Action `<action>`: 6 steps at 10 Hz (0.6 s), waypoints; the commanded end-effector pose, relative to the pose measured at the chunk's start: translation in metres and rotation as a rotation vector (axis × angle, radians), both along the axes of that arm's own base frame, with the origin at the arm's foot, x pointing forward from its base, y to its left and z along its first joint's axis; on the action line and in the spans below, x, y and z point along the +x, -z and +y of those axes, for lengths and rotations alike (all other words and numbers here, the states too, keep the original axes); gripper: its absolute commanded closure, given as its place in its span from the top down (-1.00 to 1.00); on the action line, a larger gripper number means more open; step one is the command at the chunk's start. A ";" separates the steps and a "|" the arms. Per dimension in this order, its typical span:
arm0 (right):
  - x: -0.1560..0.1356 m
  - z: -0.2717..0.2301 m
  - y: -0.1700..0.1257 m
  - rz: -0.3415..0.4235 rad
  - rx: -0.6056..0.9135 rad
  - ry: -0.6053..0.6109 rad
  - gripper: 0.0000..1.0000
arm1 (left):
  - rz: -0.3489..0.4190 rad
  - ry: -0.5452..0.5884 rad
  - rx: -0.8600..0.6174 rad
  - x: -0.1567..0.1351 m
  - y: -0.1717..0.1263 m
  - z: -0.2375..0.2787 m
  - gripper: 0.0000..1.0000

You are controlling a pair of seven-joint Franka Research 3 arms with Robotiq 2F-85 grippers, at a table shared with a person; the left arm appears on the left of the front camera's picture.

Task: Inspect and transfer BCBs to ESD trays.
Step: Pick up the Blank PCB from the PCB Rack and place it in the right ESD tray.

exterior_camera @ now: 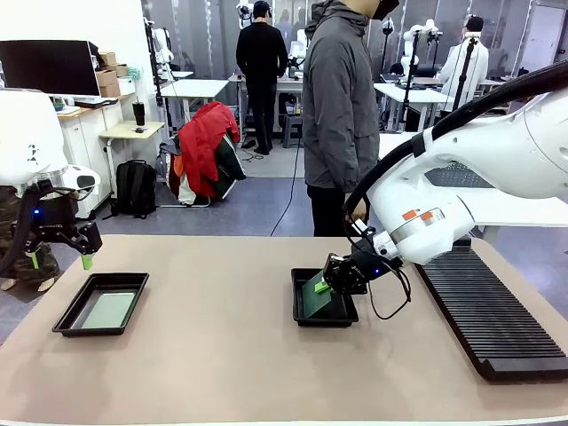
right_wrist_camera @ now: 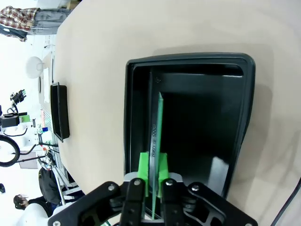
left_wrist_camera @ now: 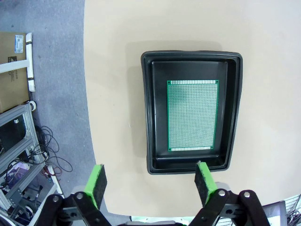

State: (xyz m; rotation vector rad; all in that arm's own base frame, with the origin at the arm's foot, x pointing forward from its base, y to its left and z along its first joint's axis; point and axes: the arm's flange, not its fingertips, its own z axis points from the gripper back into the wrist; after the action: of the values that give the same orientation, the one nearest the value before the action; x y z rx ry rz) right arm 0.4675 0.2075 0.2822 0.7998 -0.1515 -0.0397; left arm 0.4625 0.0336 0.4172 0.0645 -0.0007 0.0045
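Right claw (right_wrist_camera: 152, 172) pinching green board (right_wrist_camera: 155, 136) edge-on, tilted inside black tray (right_wrist_camera: 235, 122), left claw (left_wrist_camera: 149, 181) spread.

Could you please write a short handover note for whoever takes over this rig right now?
Left tool: open, holding nothing, above the left ESD tray.
Right tool: pads either side of a green BCB standing tilted on edge in the middle ESD tray; whether it is gripping or releasing is unclear.
Done: one BCB lies flat in the left tray.
Left: lay the second board flat and release it.
The slotted rack sits to the right.
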 end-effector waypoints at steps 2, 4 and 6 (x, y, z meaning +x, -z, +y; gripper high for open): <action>0.003 0.010 -0.012 0.018 -0.071 0.003 -0.19 | 0.001 -0.003 0.001 0.000 0.000 0.001 1.00; 0.003 0.014 -0.020 0.015 -0.116 0.004 0.19 | 0.001 -0.003 0.001 0.000 0.000 0.001 1.00; 0.004 0.017 -0.029 0.014 -0.175 0.003 0.57 | 0.001 -0.003 0.001 0.000 0.000 0.001 1.00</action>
State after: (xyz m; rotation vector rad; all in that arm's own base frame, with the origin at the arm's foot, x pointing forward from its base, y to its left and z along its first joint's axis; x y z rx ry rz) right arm 0.4725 0.2173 0.3010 0.6812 -0.1424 -0.0171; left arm 0.4625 0.0336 0.4171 0.0645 -0.0006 0.0045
